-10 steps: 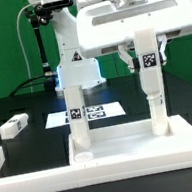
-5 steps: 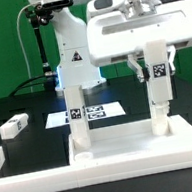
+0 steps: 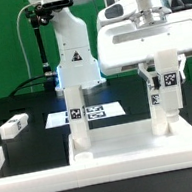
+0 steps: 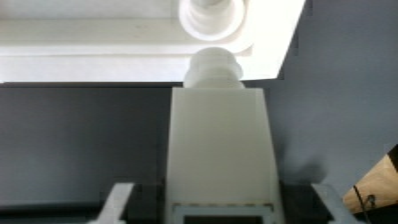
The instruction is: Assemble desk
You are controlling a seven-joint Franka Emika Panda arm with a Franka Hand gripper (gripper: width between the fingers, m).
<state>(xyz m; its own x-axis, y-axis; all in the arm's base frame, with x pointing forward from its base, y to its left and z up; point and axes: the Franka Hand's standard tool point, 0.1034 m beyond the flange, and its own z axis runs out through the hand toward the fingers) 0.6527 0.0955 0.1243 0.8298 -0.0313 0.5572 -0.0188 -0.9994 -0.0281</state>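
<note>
1. The desk top (image 3: 144, 155) lies flat at the front of the black table (image 3: 31, 145).
2. My gripper (image 3: 163, 67) hangs over its end on the exterior view's right, jaws clamped on an upright leg (image 3: 170, 82).
3. Two other legs stand on the top, one on the left (image 3: 77, 117) and one just beside mine (image 3: 158, 114).
4. A fourth leg (image 3: 13, 125) lies loose, well apart.
5. My leg's rounded peg (image 4: 214, 65) sits near a hole (image 4: 214, 12) in the top.

A robotics lab (green backdrop (image 3: 0, 49), black table (image 3: 35, 135), marker board (image 3: 57, 119), mounted robot arm (image 3: 70, 42)).
</note>
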